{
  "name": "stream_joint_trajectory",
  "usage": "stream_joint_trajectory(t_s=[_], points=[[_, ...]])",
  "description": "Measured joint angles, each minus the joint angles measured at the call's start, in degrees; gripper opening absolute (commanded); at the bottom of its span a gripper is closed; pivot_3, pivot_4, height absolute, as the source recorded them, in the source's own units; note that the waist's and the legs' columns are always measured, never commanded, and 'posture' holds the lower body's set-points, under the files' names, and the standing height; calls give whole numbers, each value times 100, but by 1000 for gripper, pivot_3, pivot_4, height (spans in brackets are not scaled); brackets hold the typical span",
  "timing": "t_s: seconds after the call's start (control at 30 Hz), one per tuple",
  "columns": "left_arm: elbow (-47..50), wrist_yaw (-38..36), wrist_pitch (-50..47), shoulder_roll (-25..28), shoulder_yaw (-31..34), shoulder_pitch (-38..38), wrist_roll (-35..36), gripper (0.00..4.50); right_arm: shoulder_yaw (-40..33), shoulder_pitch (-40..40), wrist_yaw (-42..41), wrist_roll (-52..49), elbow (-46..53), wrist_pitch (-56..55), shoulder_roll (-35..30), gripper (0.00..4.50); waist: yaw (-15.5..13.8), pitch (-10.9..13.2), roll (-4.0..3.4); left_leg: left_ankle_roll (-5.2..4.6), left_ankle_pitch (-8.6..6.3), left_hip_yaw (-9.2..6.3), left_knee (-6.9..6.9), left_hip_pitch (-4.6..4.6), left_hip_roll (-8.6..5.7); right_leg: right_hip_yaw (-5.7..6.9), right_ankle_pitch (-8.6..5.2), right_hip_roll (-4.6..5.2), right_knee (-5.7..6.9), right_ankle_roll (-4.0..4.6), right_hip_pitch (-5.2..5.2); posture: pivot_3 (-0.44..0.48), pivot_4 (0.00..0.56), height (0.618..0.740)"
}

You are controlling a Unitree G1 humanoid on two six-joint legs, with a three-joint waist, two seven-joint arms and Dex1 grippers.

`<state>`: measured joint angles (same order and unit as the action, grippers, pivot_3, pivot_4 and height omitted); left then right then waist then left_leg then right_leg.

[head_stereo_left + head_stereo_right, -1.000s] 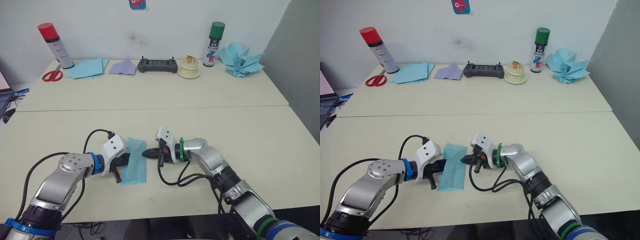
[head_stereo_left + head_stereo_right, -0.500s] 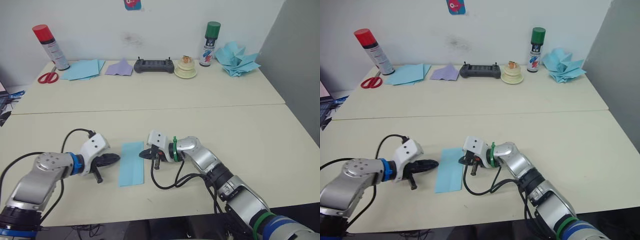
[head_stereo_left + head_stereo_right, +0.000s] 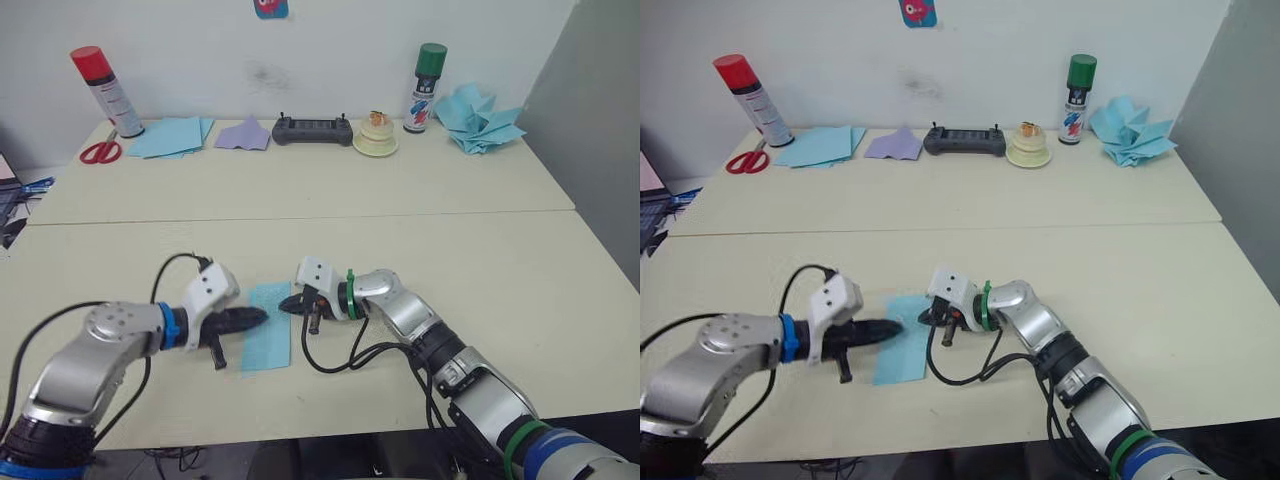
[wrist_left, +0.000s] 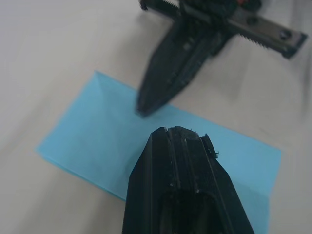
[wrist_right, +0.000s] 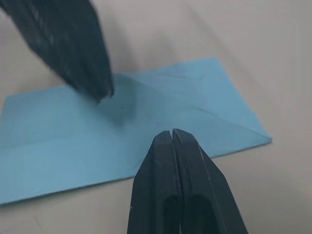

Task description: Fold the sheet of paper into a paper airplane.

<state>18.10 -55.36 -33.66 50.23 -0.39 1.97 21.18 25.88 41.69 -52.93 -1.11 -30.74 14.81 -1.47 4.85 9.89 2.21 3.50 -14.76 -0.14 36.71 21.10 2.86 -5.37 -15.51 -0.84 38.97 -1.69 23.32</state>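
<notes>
The sheet of paper (image 3: 266,328), a narrow light-blue rectangle with faint diagonal creases, lies flat on the near table. My left gripper (image 3: 257,317) is shut, its tip over the sheet's left half, holding nothing. From the right, my right gripper (image 3: 286,305) is also shut, its tip at the sheet's right edge near the far end. In the left wrist view my shut fingers (image 4: 176,139) hover over the paper (image 4: 92,134), with the right gripper's tip (image 4: 147,105) just beyond. The right wrist view shows the paper (image 5: 185,97) under both tips.
Along the far table edge stand a red-capped spray can (image 3: 104,90), scissors (image 3: 98,151), a stack of light-blue sheets (image 3: 170,136), a lavender paper dart (image 3: 246,134), a black controller (image 3: 313,130), a small cream cake-like ornament, a green-capped can (image 3: 427,74) and a heap of light-blue darts (image 3: 481,106).
Half a second ago my left gripper sat off the sheet to its left; now its tip is back over the paper. The right gripper stays at the sheet's right edge.
</notes>
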Motion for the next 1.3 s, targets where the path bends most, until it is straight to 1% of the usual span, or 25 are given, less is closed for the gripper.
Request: stream_joint_trajectory(t_s=[0.1, 0.2, 0.37, 0.43, 0.6, 0.77, 0.83, 1.0, 1.13, 1.2, 1.3], points=[[14, 101, 254, -64, -160, -163, -226, 0, -57, 3, 5, -23, -27, 64, 4, 29, -19, -1, 1, 0, 0, 0, 0, -1, -1, 1, 0, 2, -1, 0, -2, 0, 150, 740], [0, 143, 703, -50, -273, -343, -528, 0, -139, 25, 85, -22, -207, -15, 72, 29, -17, -2, -4, 0, 0, 6, 0, -10, -3, -6, -1, 4, -1, 2, -9, 0, 150, 740], [-92, 208, 1175, -50, -295, -484, -739, 0, -397, 363, 708, 1, -859, -251, 222, 29, -6, -4, -8, 0, 0, 9, -1, -18, -2, -9, -8, 5, 1, 15, -12, 0, 150, 740], [-115, 202, 1248, -51, -286, -508, -738, 0, -555, 503, 947, 29, -1159, -421, 199, 29, -6, -5, -7, 0, 0, 12, -2, -18, -3, -10, -8, 5, 0, 13, -12, 0, 150, 740], [-162, 186, 1283, -52, -260, -494, -728, 0, -584, 628, 1108, 152, -1554, -904, 192, 29, -6, -7, -12, -3, -1, 9, -7, -18, -3, -9, -6, 5, 0, 9, -12, 0, 150, 740], [-262, 71, 1282, -51, -264, -387, -714, 0, -769, 632, 1263, 193, -1681, -1131, 208, 29, -6, -6, -14, -3, -1, 9, -6, -17, -4, -10, -6, 4, 0, 9, -13, 0, 150, 740], [-274, 24, 1282, -51, -257, -345, -698, 0, -926, 565, 1187, 103, -1578, -1120, 191, 29, -9, -4, -17, -3, -2, 9, -7, -12, -4, -10, -6, 4, -2, 9, -11, 0, 150, 740], [-393, -46, 1242, -143, -192, -289, -579, 0, -846, 151, 603, -53, -490, -776, 135, 29, -8, 4, -30, -4, -2, 7, -18, -10, -4, -8, -9, 5, -3, 6, -7, 0, 150, 740], [-501, -35, 875, -445, -14, -271, -223, 0, -556, 2, 433, 19, 23, -277, 115, 29, -30, 7, -33, -3, -2, -2, -14, -9, -7, -5, -9, 4, -2, 6, -10, 0, 150, 740], [-526, -53, 749, -446, 9, -252, -123, 0, -245, -66, 347, 215, 113, -26, 13, 29, -30, 6, -32, -3, -2, 0, -13, -9, -10, -11, -10, 4, -3, 6, -11, 0, 150, 740], [-528, -111, 759, -370, -15, -247, -134, 0, 29, -90, 302, 439, 299, 66, -95, 29, -21, -2, -32, -3, -2, 5, -16, -12, -10, -15, -12, 4, -4, 8, -10, 0, 150, 740]])
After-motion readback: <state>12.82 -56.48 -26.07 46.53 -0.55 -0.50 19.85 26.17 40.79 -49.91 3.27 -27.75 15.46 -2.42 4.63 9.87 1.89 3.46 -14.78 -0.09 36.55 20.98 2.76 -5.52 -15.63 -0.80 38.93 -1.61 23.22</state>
